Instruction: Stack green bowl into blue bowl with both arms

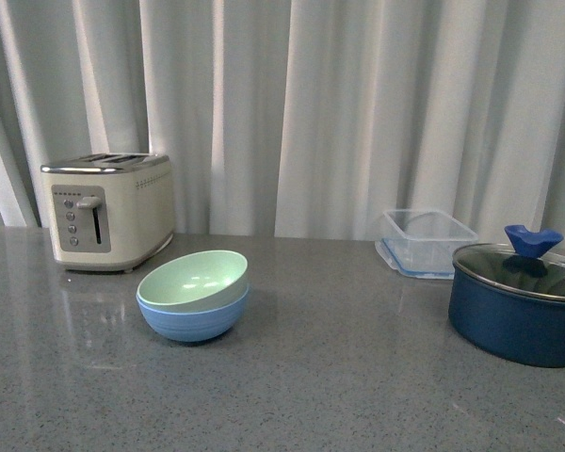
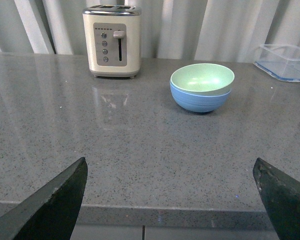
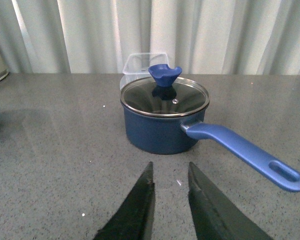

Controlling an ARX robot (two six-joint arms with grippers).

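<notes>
Green bowl (image 1: 192, 279) nested in blue bowl (image 1: 192, 318), left claw (image 2: 170, 200) spread, right claw (image 3: 170, 200) seemingly near-closed

green bowl (image 1: 194, 279) mint | blue bowl (image 1: 190, 320) sky-blue | pot (image 1: 514, 317) navy | toaster (image 1: 106, 211) cream

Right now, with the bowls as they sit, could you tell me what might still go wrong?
The green bowl sits tilted in the blue bowl, not level, so a nudge could rock it. The left gripper is wide open and the right gripper points at the pot; a careless move could knock its handle.
</notes>
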